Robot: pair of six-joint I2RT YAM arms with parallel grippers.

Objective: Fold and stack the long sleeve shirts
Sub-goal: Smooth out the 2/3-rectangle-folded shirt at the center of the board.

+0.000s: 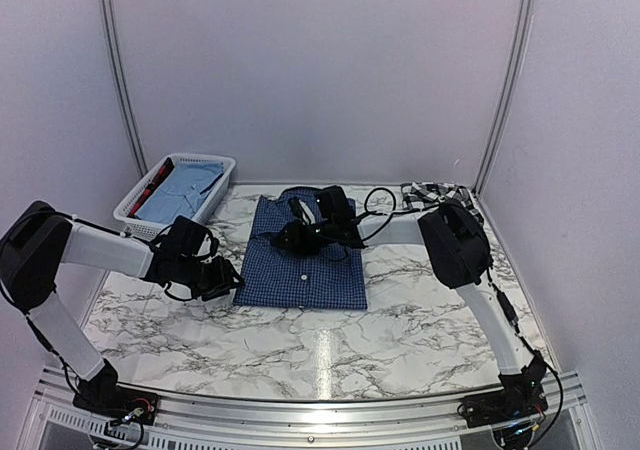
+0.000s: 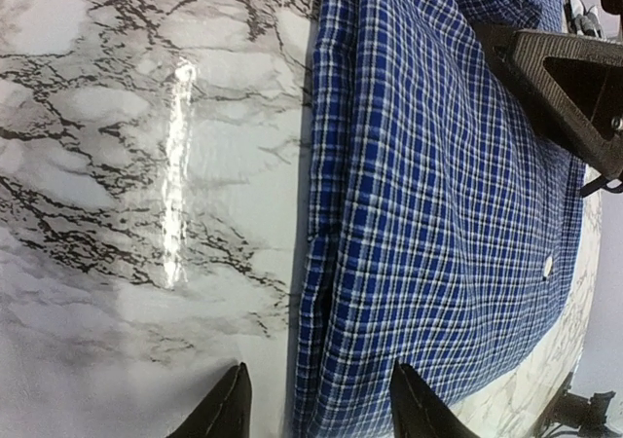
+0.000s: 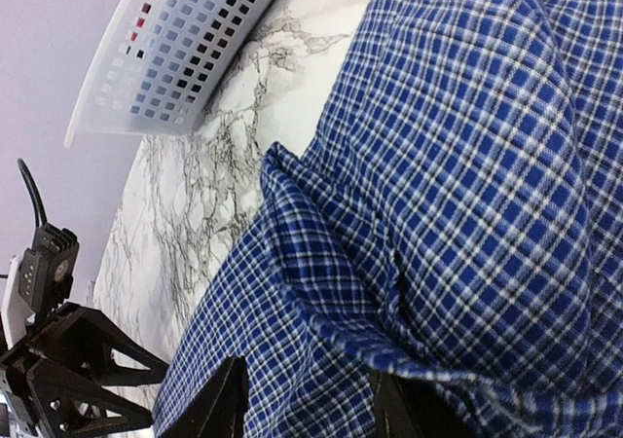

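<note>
The dark blue checked shirt point(image 1: 305, 260) lies folded in a rectangle in the middle of the table, collar toward the back. The black-and-white plaid shirt point(image 1: 436, 192) lies crumpled at the back right. My left gripper point(image 1: 222, 278) is open at the blue shirt's left edge; in the left wrist view point(image 2: 316, 414) its fingers straddle that edge point(image 2: 326, 292), one over marble, one over cloth. My right gripper point(image 1: 290, 235) is open at the left side of the blue shirt, about midway between collar and hem; in the right wrist view point(image 3: 307, 409) a raised fold of blue cloth point(image 3: 321, 263) passes over its right finger.
A white slatted basket point(image 1: 132, 210) stands at the back left, holding a light blue cloth point(image 1: 180, 190) and something red; it also shows in the right wrist view point(image 3: 175, 49). Walls close in behind and on both sides. The marble table point(image 1: 330, 350) lies bare in front.
</note>
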